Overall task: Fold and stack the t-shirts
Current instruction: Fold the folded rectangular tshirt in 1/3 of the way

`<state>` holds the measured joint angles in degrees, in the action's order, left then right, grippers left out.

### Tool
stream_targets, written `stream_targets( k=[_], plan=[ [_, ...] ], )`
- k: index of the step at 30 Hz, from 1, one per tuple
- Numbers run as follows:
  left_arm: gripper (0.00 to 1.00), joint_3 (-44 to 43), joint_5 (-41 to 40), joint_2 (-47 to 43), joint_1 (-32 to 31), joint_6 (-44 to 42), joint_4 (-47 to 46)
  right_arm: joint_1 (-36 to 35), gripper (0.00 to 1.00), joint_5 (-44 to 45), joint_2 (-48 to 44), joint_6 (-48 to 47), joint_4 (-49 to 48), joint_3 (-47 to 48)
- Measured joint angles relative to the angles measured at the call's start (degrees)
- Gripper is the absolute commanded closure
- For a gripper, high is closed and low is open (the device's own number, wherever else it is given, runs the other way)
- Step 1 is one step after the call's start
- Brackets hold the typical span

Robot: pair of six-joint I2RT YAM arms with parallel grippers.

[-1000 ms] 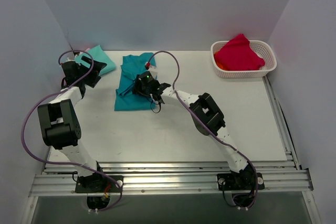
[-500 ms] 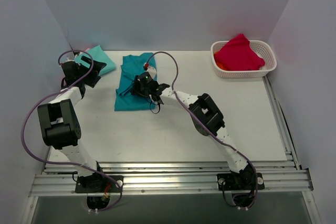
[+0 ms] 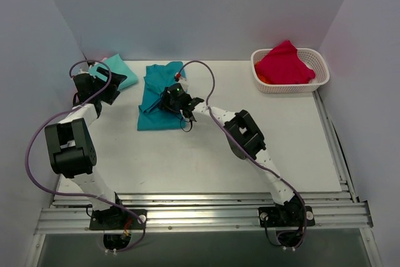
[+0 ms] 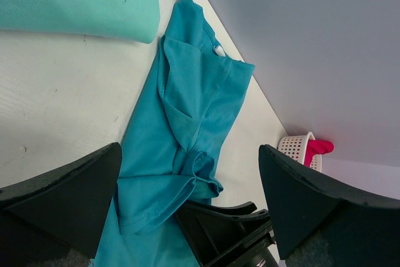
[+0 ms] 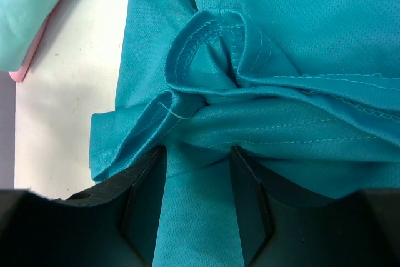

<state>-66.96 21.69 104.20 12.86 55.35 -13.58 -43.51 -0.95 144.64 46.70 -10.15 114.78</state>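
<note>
Soft, even light fills the overhead view: the white table (image 3: pixel 187 161) is bright without glare, and the arms cast only faint shadows. A pink tint colours the wall beside the basket (image 3: pixel 290 87). In the left wrist view the left end effector (image 4: pixel 189 154) looms dark and blurred, with grey shadow beside it. The right wrist view shows the teal t-shirt (image 5: pixel 281 29) sharply, stitching crisp.

Lab cell, white walls (image 3: pixel 187 10), alu rails (image 3: pixel 200 214)

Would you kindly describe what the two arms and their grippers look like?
Both the left arm and right arm have white links with boxy black joints, each trailing a looping purple cable. The fingers are matte black, broad and wedge-shaped.
</note>
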Motion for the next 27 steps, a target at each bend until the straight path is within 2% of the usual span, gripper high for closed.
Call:
stream_targets(
  k=[6, 12, 22, 27],
  plan=[
    [0.00, 0.0, 0.0, 0.0, 0.0, 0.0, 0.0, 0.0, 0.45, -0.9, -0.2, 0.5, -1.3, -0.6],
    [0.00, 0.0, 0.0, 0.4, 0.0, 0.0, -0.3, -0.7, 0.41, -1.0, -3.3, 0.6, -3.0, -5.6],
    [0.00, 0.0, 0.0, 0.8, 0.0, 0.2, -0.4, -1.6, 0.40, -0.9, -6.1, 0.4, -2.9, -9.8],
    [0.00, 0.0, 0.0, 0.8, 0.0, 0.4, -0.4, -1.5, 0.44, -1.0, -5.6, 0.4, -2.3, -8.8]
  ],
)
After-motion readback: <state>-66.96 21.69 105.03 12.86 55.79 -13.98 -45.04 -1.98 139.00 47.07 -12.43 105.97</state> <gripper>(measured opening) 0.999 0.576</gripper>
